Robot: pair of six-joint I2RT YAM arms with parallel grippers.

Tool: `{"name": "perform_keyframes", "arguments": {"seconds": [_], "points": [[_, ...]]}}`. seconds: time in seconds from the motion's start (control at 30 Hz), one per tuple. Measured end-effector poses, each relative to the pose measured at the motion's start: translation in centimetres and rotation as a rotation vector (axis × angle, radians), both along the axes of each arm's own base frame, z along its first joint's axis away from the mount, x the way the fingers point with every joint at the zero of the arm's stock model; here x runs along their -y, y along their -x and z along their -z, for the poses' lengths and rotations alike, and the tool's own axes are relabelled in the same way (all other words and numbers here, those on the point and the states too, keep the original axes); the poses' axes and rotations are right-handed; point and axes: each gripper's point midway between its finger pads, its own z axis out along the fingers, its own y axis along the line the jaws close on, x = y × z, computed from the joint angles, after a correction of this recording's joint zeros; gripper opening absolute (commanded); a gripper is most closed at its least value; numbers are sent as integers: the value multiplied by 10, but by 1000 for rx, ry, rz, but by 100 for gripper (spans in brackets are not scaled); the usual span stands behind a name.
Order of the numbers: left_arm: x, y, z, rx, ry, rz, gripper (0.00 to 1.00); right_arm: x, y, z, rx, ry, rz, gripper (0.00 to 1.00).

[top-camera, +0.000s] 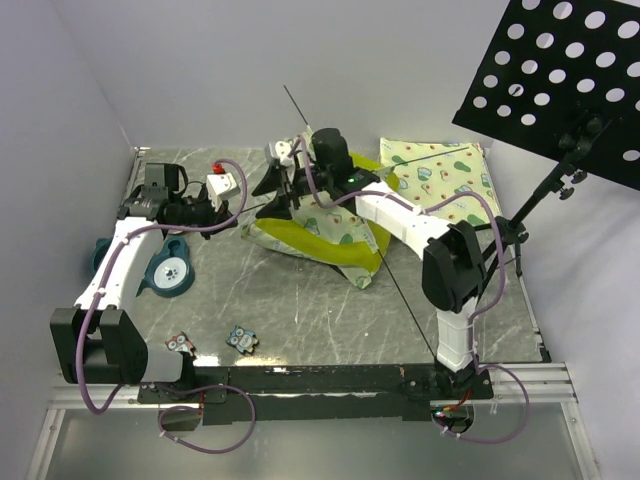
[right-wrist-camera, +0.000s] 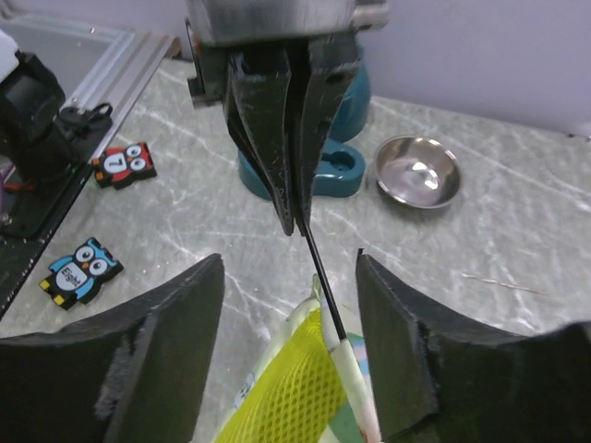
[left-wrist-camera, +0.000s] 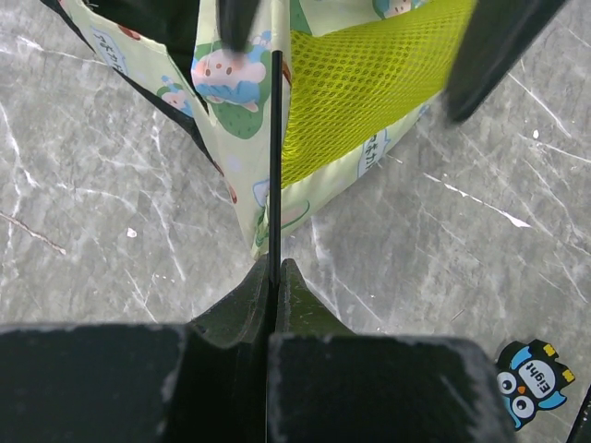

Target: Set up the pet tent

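Observation:
The pet tent (top-camera: 315, 235) lies collapsed mid-table, cream avocado print with lime-yellow mesh (left-wrist-camera: 369, 92). A thin black pole (left-wrist-camera: 275, 138) runs out of a fabric sleeve at its corner. My left gripper (left-wrist-camera: 274, 269) is shut on this pole just outside the sleeve, and also shows in the right wrist view (right-wrist-camera: 297, 226). My right gripper (right-wrist-camera: 288, 268) faces it, open, its fingers on either side of the tent corner (right-wrist-camera: 295, 388) and the pole (right-wrist-camera: 323, 286), touching neither. From above, the right gripper (top-camera: 288, 185) hovers over the tent's left end, close to the left gripper (top-camera: 252, 207).
A flat printed mat (top-camera: 445, 170) lies at the back right. A teal bowl holder (top-camera: 170, 272) and steel bowl (right-wrist-camera: 420, 175) sit at the left. Owl cards (top-camera: 180, 343) (top-camera: 240, 338) lie near the front. A black perforated stand (top-camera: 560, 70) overhangs the right. Another pole (top-camera: 410, 300) slants toward the right base.

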Motion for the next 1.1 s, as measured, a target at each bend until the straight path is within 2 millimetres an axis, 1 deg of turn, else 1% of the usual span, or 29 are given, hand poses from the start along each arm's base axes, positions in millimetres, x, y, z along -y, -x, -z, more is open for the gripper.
{"name": "perform_keyframes", "arguments": {"seconds": [0.13, 0.2, 0.27, 0.37, 0.5, 0.63, 0.7, 0.73, 0.77, 0.8, 0.83, 0.87, 0.9, 0.93, 0.97, 1.0, 1.03, 1.07, 1.1], "points": [[0, 0, -1, 7, -2, 5, 1, -13, 2, 18, 4, 33, -28, 55], [0, 1, -2, 9, -1, 6, 1, -18, 1, 27, -1, 53, -37, 50], [1, 1, -2, 10, 4, 9, 1, -24, 0, 31, 1, 62, -44, 47], [3, 3, 0, 4, 5, 13, 1, -27, 1, 37, 5, 70, -49, 47], [5, 5, 0, 2, 5, 20, 1, -28, 5, 39, 3, 78, -57, 44], [6, 6, 0, 1, 5, 24, 1, -32, 7, 41, 12, 82, -55, 38], [7, 6, 0, -1, 5, 25, 1, -33, 6, 42, 17, 86, -49, 31], [7, 6, 0, -2, 5, 26, 1, -34, 6, 42, 19, 86, -46, 23], [7, 7, 1, -5, 5, 27, 1, -34, 5, 42, 20, 86, -42, 13], [8, 8, 1, -7, 5, 28, 3, -34, 4, 41, 23, 85, -40, 0], [8, 8, 1, -9, 5, 28, 15, -34, 4, 40, 23, 84, -37, 0], [8, 8, 1, -6, 4, 29, 34, -34, 5, 41, 22, 84, -45, 0], [8, 8, 1, -9, 7, 25, 49, -34, 6, 41, 19, 84, -50, 0], [8, 6, -1, -4, 12, 18, 63, -34, 7, 41, 14, 85, -52, 0], [7, 3, -5, 4, 23, 7, 71, -34, 7, 42, 10, 89, -48, 0], [6, 2, -8, 9, 33, -3, 82, -33, 7, 42, 7, 91, -45, 0], [3, 2, -14, 4, 59, -30, 97, -33, 6, 42, 3, 92, -43, 0], [-3, 1, -20, 8, 80, -59, 100, -32, 6, 42, 2, 92, -42, 0], [-13, -1, -28, 19, 102, -102, 100, -32, 5, 42, 2, 92, -41, 0]]}}
